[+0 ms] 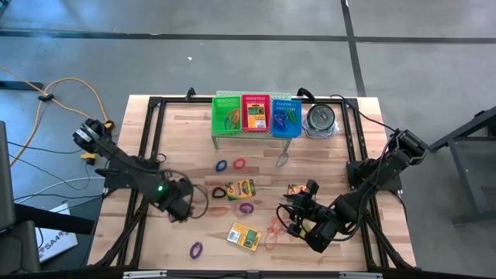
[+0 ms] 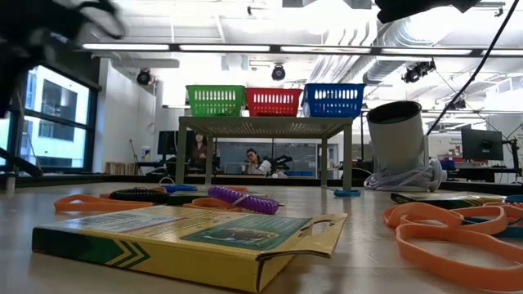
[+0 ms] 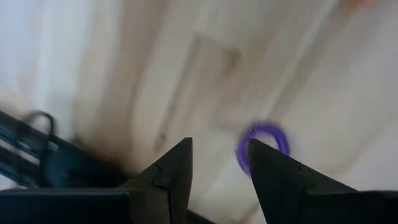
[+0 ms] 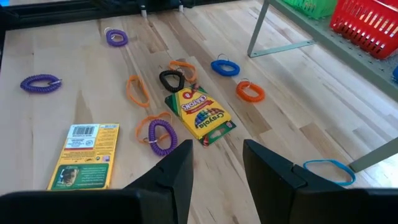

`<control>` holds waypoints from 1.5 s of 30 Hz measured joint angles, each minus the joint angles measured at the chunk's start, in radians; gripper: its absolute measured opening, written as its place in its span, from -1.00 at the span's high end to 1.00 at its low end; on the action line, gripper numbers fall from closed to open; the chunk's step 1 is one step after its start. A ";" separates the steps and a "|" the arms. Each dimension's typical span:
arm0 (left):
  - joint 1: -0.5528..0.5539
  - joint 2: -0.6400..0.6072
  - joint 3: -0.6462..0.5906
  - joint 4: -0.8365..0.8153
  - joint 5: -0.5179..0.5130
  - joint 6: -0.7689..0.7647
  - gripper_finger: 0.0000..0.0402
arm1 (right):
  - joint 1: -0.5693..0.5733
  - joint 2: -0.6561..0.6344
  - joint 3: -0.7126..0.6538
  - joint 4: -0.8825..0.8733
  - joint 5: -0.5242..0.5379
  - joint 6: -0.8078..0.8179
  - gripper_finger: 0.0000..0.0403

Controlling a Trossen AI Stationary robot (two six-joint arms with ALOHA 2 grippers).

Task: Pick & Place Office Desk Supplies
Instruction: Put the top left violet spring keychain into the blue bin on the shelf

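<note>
Three yellow-and-green crayon boxes lie flat on the wooden table: one at the middle (image 1: 242,188) (image 4: 199,112), one nearer the front (image 1: 245,236) (image 4: 84,155), one by my right gripper (image 1: 297,189). Rubber-band loops in purple (image 1: 246,208), blue (image 1: 222,165), red (image 1: 239,163), black (image 1: 218,191) and orange (image 1: 275,229) lie scattered around them. My left gripper (image 1: 180,205) (image 3: 217,144) points down over the table's left part, open, with a purple loop (image 3: 264,140) on the wood just beside one finger. My right gripper (image 1: 298,209) (image 4: 214,152) hangs open above the table's right front.
A low mesh shelf (image 2: 261,126) at the far edge carries a green basket (image 1: 228,115), a red basket (image 1: 255,113) and a blue basket (image 1: 285,116). A round metal tin (image 1: 320,118) stands to their right. Another purple loop (image 1: 196,249) lies near the front edge. A black frame (image 1: 147,155) rims the table.
</note>
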 joint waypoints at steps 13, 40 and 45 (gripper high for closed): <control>-0.078 0.000 -0.187 0.261 0.102 0.008 0.28 | 0.000 0.000 0.000 0.010 0.001 -0.007 0.36; -0.062 -0.004 -0.400 0.505 0.173 -0.181 0.28 | 0.000 0.000 0.000 0.020 0.001 -0.026 0.36; -0.079 -0.004 -0.423 0.508 0.156 -0.154 0.28 | 0.000 0.000 0.000 0.020 -0.001 -0.026 0.36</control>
